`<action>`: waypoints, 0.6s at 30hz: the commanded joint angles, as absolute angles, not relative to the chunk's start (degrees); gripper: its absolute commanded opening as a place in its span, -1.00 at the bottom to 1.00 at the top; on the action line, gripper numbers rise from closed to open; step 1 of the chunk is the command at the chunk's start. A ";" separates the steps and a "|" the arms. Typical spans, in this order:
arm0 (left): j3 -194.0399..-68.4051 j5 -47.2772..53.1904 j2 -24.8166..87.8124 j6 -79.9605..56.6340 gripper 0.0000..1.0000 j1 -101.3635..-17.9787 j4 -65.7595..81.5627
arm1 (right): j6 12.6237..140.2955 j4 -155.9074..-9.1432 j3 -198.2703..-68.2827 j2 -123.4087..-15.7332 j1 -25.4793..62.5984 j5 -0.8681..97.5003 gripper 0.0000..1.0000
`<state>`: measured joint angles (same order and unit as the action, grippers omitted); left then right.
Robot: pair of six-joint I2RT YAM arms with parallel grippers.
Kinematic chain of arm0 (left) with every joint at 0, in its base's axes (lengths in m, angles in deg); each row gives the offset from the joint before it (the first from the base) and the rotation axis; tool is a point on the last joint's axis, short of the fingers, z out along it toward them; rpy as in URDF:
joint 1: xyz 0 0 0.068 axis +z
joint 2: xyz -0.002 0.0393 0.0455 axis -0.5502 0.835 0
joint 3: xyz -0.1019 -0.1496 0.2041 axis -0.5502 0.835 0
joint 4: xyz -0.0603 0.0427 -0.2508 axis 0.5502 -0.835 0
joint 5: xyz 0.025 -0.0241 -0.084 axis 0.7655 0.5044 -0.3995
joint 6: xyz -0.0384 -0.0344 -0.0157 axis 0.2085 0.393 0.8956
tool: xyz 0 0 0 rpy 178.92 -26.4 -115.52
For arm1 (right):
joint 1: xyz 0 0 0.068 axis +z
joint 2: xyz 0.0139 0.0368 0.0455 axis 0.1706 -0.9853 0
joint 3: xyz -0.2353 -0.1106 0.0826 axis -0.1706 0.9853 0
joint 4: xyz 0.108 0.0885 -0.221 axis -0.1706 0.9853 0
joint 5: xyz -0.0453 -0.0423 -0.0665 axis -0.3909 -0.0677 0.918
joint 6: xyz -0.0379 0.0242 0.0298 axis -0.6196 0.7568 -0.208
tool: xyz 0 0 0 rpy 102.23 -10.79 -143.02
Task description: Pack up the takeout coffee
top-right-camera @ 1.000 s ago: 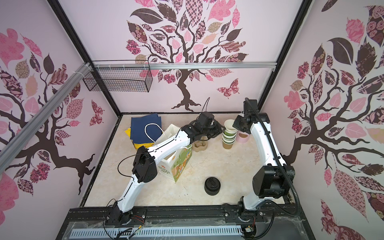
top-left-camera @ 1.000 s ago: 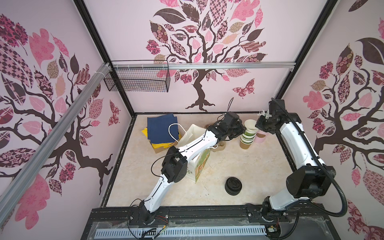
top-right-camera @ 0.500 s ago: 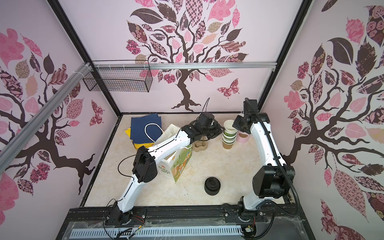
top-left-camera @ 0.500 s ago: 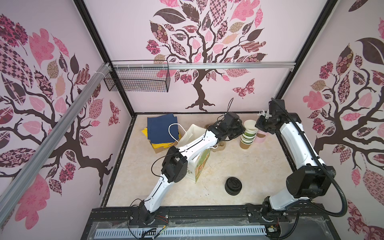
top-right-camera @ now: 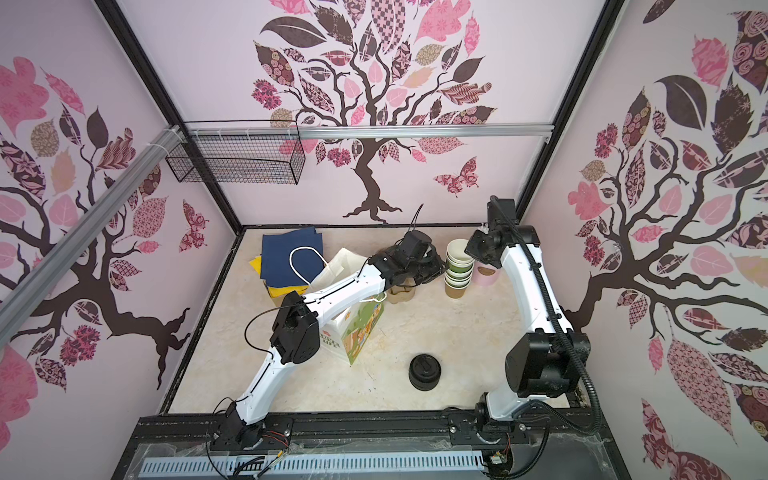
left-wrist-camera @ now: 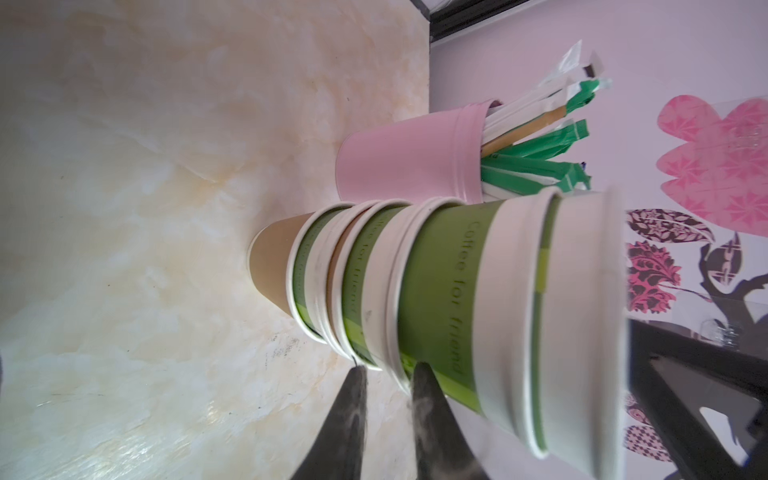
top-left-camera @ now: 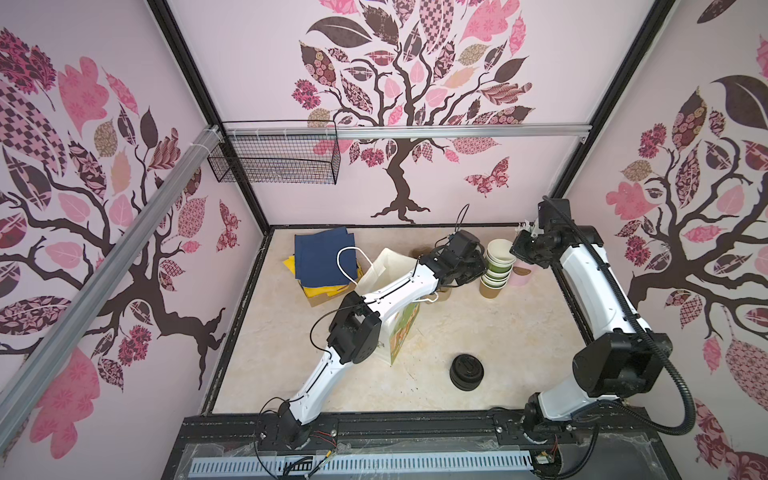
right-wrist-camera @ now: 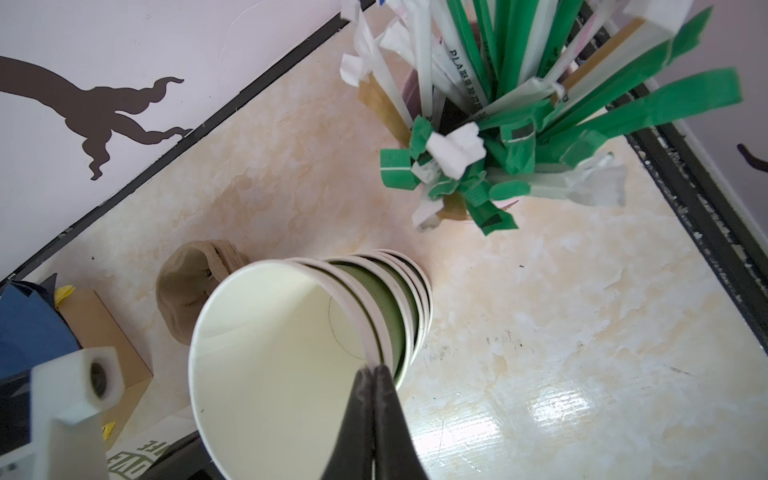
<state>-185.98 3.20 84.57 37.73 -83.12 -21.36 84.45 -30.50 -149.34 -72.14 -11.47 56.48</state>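
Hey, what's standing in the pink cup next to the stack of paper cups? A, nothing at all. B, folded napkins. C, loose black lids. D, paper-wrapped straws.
D: the pink cup holds a bunch of green and white wrapped straws sticking out of its mouth, clear in both wrist views.

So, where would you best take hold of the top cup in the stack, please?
Pinch the top cup by its rim, one jaw inside the open mouth, one outside, coming from above. It stands upright and lidless, and its lower body is sunk in the cups beneath, so only the upper band is free.
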 commanded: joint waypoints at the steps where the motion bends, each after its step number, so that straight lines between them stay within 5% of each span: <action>1: -187.26 4.19 83.32 36.51 -0.52 -83.30 -21.07 | 85.21 -30.96 -149.52 -69.54 -11.58 56.59 -1.00; 18: -181.84 6.90 77.29 37.27 -0.34 -83.64 -16.20 | 85.13 -31.33 -148.78 -69.75 -11.60 56.79 -1.00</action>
<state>-181.46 7.66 76.27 36.98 -83.25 -17.66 84.52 -31.42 -148.91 -72.14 -11.47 56.65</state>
